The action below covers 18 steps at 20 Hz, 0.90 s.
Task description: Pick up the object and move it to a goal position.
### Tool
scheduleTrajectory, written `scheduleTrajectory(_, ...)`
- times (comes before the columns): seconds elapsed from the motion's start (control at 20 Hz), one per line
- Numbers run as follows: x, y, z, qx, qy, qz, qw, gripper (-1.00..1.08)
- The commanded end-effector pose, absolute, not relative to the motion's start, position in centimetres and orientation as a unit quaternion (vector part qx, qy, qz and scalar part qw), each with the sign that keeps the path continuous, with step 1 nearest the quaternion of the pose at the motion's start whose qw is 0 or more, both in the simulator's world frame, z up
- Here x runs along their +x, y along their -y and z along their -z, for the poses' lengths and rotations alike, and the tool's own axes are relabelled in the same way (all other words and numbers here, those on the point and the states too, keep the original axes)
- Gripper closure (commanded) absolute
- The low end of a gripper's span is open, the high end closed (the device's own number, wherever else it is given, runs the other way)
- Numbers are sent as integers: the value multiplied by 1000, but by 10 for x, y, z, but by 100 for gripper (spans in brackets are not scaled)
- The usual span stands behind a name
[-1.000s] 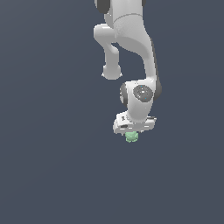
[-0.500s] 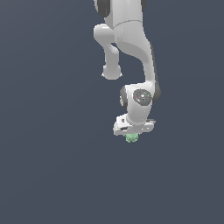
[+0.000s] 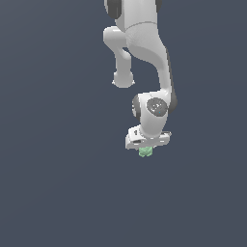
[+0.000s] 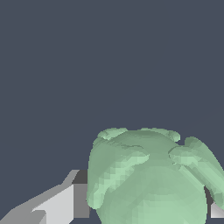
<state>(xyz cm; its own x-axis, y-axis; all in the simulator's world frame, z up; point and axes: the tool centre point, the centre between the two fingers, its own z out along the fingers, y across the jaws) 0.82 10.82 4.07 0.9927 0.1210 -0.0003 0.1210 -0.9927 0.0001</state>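
Currently clamped on the object (image 3: pixel 145 152), gripper (image 3: pixel 146 150) pointing straight down at the end of the white arm (image 3: pixel 153 58), blob protruding just below the hand at 6 o'clock. Wrist view: pale green lumpy object (image 4: pixel 151 179) pressed between the fingers (image 4: pixel 65 203), one at 9 o'clock, the other barely visible at 3 o'clock.
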Motion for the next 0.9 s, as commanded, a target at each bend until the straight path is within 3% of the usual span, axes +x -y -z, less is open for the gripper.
scheduleTrajectory(0.0,7,-110,-44,998,-61,0,0,108)
scheduleTrajectory(0.4,-4,-123,-76,998,-61,0,0,108)
scheduleTrajectory(0.85,-29,-155,-148,998,-61,0,0,108)
